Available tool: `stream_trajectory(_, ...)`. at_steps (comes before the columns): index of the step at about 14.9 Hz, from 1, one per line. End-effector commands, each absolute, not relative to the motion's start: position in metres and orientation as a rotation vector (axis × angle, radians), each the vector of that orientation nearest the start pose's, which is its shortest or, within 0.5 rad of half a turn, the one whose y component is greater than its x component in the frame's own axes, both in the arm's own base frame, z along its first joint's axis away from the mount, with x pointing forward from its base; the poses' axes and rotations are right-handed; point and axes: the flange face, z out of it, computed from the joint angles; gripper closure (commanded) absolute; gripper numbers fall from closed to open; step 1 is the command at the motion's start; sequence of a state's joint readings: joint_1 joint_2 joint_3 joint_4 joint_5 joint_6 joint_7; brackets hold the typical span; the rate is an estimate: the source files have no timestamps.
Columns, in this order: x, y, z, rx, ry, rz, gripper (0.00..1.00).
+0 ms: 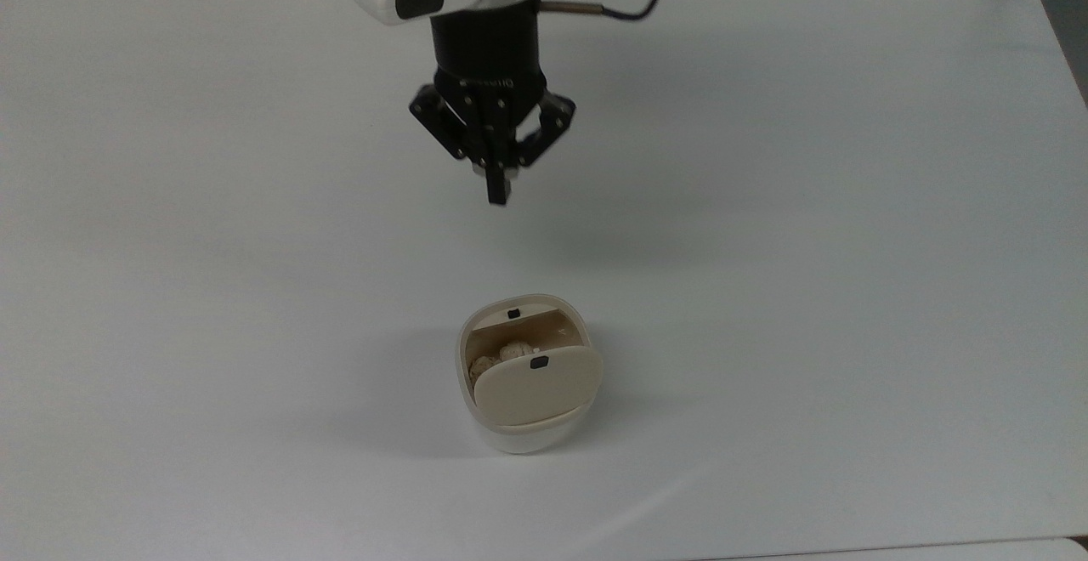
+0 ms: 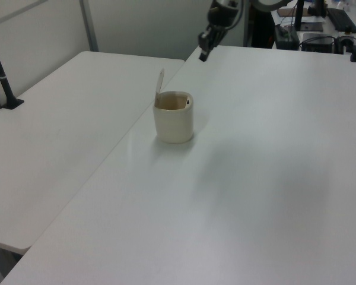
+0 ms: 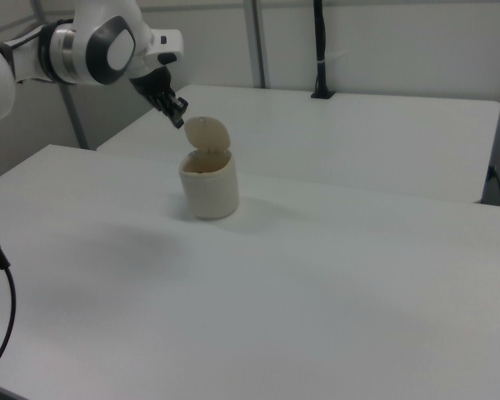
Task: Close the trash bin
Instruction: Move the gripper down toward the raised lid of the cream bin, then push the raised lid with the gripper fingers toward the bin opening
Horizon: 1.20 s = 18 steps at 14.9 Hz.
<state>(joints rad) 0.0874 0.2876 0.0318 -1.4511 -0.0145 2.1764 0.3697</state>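
One trash bin [image 1: 525, 374] stands on the white table [image 1: 807, 204], a little toward the bottom edge in the top view and well clear of the table's edges. Its body is white and rounded; its beige lid [image 1: 537, 388] is open, standing nearly upright on its hinge, as the left view [image 2: 160, 82] and the right view [image 3: 207, 133] show. Two small black buttons show in the top view: one on the bin's rim [image 1: 513, 313] and one on the lid's free edge [image 1: 539, 362]. Inside the bin lie a few pale crumpled lumps [image 1: 510, 352]; what they are cannot be told.

One gripper [image 1: 496, 191] hangs above the table, well apart from the bin, toward the top view's upper edge. Its two fingers are pressed together with no gap between them and nothing held. There is pale lettering on the black wrist collar [image 1: 489, 82], too small to read. In the right view the gripper [image 3: 178, 118] appears just beside the raised lid, to the right view's left. A second white table [image 2: 59, 148] adjoins the first at the left view's left.
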Motion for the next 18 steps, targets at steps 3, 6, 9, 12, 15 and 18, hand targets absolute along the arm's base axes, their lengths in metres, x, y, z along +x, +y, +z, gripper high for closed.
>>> stream_trajectory(3,0.713,0.102,0.581,-2.533,0.897,-0.870,1.00)
stream_trajectory(6,0.726,0.107,0.571,-2.390,0.986,-0.937,1.00)
stream_trajectory(9,0.740,0.112,0.547,-2.307,1.045,-1.010,1.00)
stream_trajectory(12,0.747,0.120,0.525,-2.282,1.062,-1.044,1.00)
stream_trajectory(15,0.747,0.125,0.517,-2.294,1.061,-1.031,1.00)
stream_trajectory(18,0.745,0.124,0.501,-2.333,1.062,-1.016,1.00)
